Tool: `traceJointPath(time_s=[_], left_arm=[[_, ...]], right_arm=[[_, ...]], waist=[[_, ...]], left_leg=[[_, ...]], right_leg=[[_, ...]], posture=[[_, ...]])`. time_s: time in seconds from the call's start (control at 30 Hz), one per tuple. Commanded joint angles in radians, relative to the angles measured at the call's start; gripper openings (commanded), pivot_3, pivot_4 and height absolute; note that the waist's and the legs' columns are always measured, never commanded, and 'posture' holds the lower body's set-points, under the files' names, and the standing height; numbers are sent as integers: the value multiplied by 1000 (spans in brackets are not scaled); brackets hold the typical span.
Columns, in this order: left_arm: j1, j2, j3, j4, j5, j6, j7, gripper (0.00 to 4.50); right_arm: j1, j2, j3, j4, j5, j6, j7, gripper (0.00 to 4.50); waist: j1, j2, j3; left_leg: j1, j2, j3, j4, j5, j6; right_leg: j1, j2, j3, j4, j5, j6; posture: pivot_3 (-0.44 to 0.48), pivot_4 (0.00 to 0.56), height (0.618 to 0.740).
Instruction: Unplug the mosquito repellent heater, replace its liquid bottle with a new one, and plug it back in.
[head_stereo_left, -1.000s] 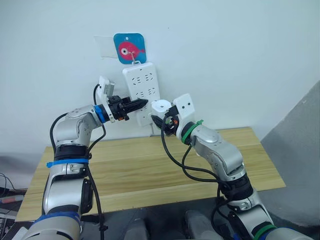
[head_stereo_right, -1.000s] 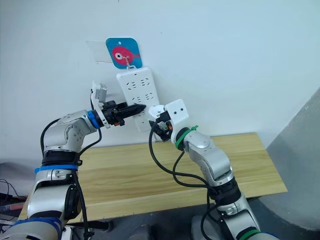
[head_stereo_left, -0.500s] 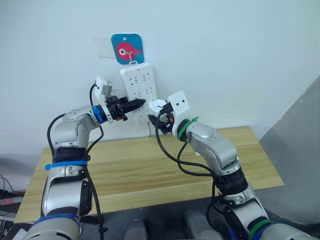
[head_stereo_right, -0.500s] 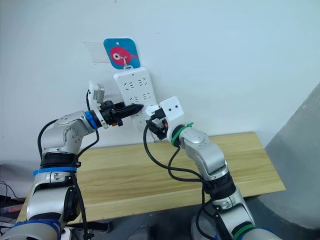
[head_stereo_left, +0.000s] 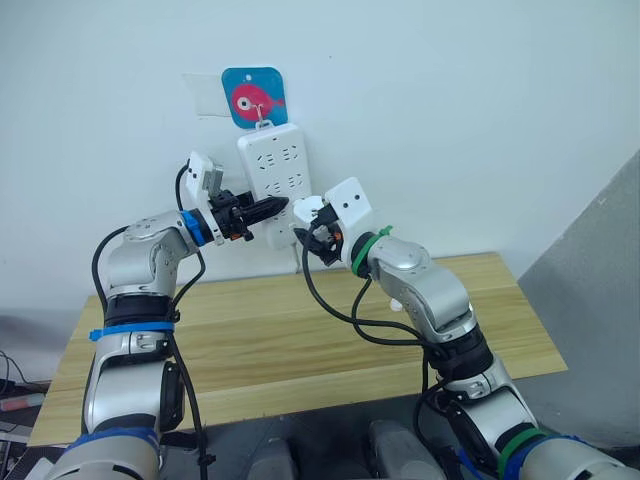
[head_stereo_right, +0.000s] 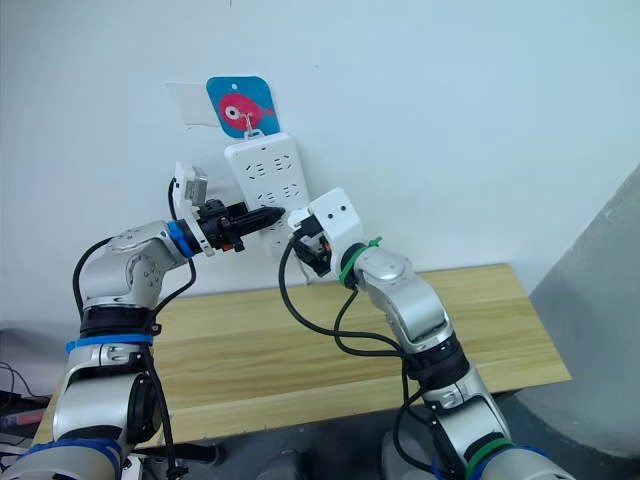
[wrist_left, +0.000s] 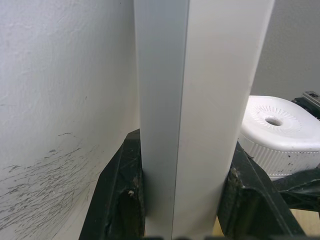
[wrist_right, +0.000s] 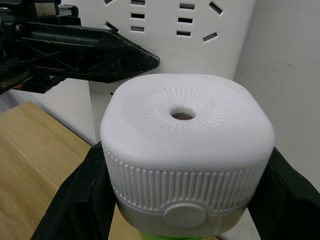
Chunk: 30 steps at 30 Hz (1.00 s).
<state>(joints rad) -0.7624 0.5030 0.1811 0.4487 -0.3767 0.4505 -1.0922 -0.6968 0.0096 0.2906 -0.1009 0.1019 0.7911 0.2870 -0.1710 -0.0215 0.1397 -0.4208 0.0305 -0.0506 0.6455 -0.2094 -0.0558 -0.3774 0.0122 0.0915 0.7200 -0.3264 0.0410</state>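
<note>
1. The mosquito repellent heater (wrist_right: 186, 145) sits clamped between the right gripper (head_stereo_left: 312, 232)'s two black fingers, vent hole outward, just in front of the lower part of the power strip (head_stereo_left: 276, 180); a green sliver of a bottle shows beneath it.
2. The left gripper (head_stereo_left: 268, 208) has its fingers pressed on either side of the power strip's edge.
3. Since a second ago, the right gripper has carried the heater left, closer to the strip.
4. The strip hangs under a blue fish hook (head_stereo_left: 254, 97), above the wooden table (head_stereo_left: 300, 330).
</note>
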Motion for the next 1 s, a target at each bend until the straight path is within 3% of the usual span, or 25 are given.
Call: traceJointPath(time_s=[0.03, 0.23, 0.57, 0.83, 0.97, 1.0], left_arm=[[-22, -46, -54, -60, -62, 6, -94, 1327], [-21, -47, -53, -59, -58, 5, -94, 1327], [-27, -53, -52, -50, -52, -3, -87, 1327], [-29, -48, -49, -36, -43, -16, -81, 1327], [-35, -46, -53, -19, -31, -31, -79, 1327], [-36, -46, -53, -16, -30, -33, -79, 1327]], right_arm=[[-69, 127, -82, -19, 76, 20, -43, 3034], [-86, 176, -145, -14, 104, 81, -53, 3034], [-81, 105, -31, 13, 24, -1, -11, 3034], [-58, 92, -38, -5, 17, -10, 6, 3034], [-40, 86, -59, -51, 38, 16, 13, 4373], [-34, 80, -62, -63, 41, 22, 16, 4481]], waist=[[0, 0, 0], [1, 0, 0], [0, 0, 0], [0, 0, 1], [10, 0, 1], [11, 0, 1]], left_leg=[[0, 0, 0, 0, 0, 0], [0, 0, 0, 0, 0, 0], [0, 0, 0, 0, 0, 0], [0, 1, 0, 0, 0, 0], [0, 0, 0, -1, 0, 0], [-1, 1, -1, -1, 0, 0]], right_leg=[[0, 0, 0, 0, 0, 0], [0, 0, 0, 0, 0, 0], [0, 1, 0, 0, 0, 0], [0, 1, 1, 0, 0, 0], [0, 1, -1, -1, 0, 0], [1, 1, -2, -4, 0, 0]], posture=[[-78, 90, 740], [-80, 93, 740], [-77, 102, 740], [-79, 106, 740], [-84, 106, 740], [-84, 106, 740]])
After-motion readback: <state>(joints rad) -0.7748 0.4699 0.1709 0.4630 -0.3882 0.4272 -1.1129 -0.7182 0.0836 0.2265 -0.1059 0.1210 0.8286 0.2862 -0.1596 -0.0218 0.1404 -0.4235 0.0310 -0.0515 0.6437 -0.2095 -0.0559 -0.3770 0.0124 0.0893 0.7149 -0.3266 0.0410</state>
